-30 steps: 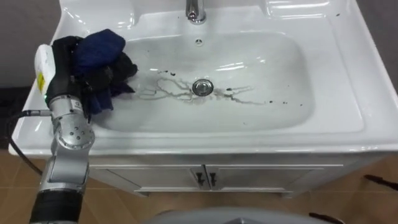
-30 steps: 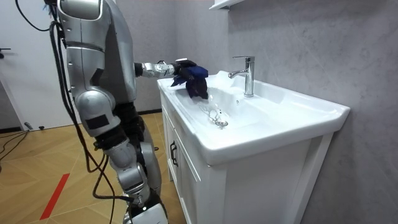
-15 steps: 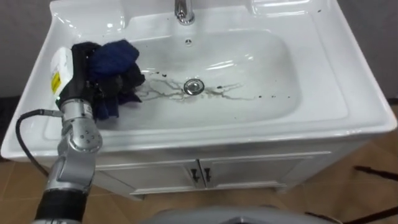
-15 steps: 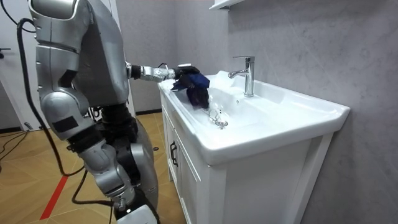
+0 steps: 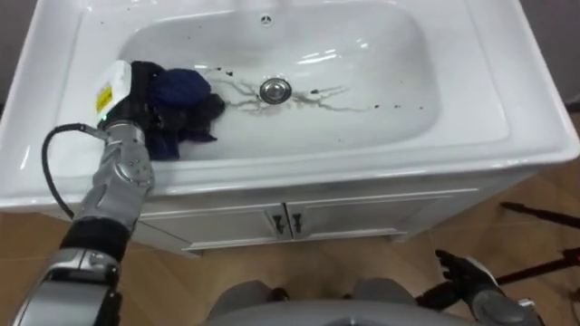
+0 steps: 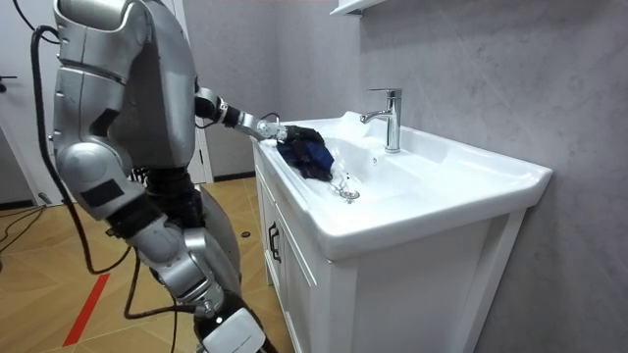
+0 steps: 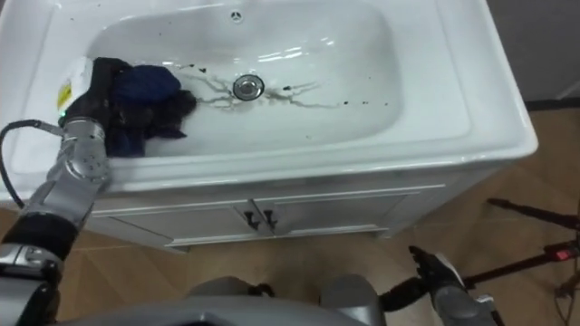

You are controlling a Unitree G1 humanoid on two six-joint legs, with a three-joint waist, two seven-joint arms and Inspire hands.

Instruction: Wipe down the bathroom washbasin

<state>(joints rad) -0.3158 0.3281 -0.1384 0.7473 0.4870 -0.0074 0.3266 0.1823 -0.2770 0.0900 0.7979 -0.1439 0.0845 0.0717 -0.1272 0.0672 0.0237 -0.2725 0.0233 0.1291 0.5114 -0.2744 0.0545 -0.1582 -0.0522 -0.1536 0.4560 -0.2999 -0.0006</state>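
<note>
- Gripping a bunched dark blue cloth [image 5: 181, 91], the left hand [image 5: 136, 86] sits low in the left side of the basin [image 5: 399, 136]. Its dark fingers curl into the folds, and their tips are hard to separate from the fabric.
- Cloth rests on the basin floor, just left of the drain [image 5: 275, 89].
- Dark streaks [image 5: 326, 93] run rightward from the drain.
- Right hand [image 5: 476, 281] hangs low by the cabinet [image 5: 362, 217], partly cut off, with its fingers loose and empty.
</note>
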